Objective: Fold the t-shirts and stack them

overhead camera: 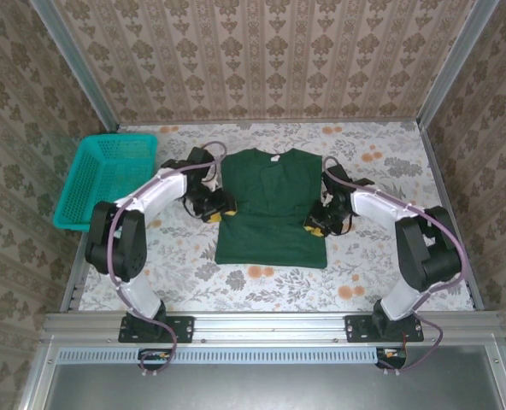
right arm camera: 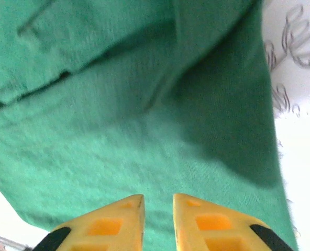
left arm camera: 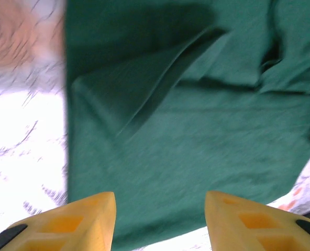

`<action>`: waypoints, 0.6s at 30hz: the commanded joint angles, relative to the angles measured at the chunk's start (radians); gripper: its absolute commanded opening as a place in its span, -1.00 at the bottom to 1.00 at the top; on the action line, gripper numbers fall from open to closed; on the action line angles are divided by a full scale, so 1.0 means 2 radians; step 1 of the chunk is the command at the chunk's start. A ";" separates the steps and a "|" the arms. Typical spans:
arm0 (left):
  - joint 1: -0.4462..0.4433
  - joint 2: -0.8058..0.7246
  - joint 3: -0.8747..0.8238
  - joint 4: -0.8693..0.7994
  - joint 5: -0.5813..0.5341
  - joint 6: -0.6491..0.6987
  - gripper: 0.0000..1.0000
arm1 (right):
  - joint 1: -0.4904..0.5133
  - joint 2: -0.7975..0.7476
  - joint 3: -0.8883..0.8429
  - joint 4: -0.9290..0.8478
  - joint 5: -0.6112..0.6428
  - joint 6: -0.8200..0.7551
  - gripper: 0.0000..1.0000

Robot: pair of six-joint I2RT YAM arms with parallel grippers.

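Well, left jaws gape, right jaws barely parted, both empty at t-shirt [overhead camera: 271, 209] edges.

The floral-patterned desk [overhead camera: 390, 158] carries two things — a dark green t-shirt [overhead camera: 270, 213] spread flat at its middle, and a teal mesh basket [overhead camera: 75, 190] at its far left edge.

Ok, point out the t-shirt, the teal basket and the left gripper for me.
t-shirt [overhead camera: 270, 218]: top external view, middle of its body.
teal basket [overhead camera: 103, 181]: top external view, bare mesh floor.
left gripper [left arm camera: 159, 201]: left wrist view, midway between its yellow fingertips.
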State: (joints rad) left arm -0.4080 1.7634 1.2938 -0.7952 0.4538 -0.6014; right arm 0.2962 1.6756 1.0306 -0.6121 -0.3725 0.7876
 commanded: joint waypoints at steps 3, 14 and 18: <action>0.000 0.051 0.043 0.006 0.020 -0.025 0.07 | -0.005 0.054 0.048 -0.028 0.027 -0.003 -0.65; 0.005 0.065 0.067 0.019 0.018 -0.028 0.37 | -0.031 0.119 0.116 -0.021 0.028 0.019 -0.63; 0.003 0.054 0.081 0.007 0.010 0.002 0.36 | -0.040 0.141 0.139 -0.016 0.015 0.033 -0.62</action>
State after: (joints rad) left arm -0.4038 1.8919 1.4124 -0.7551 0.4782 -0.6468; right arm 0.2279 1.9194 1.2663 -0.6323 -0.3401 0.8165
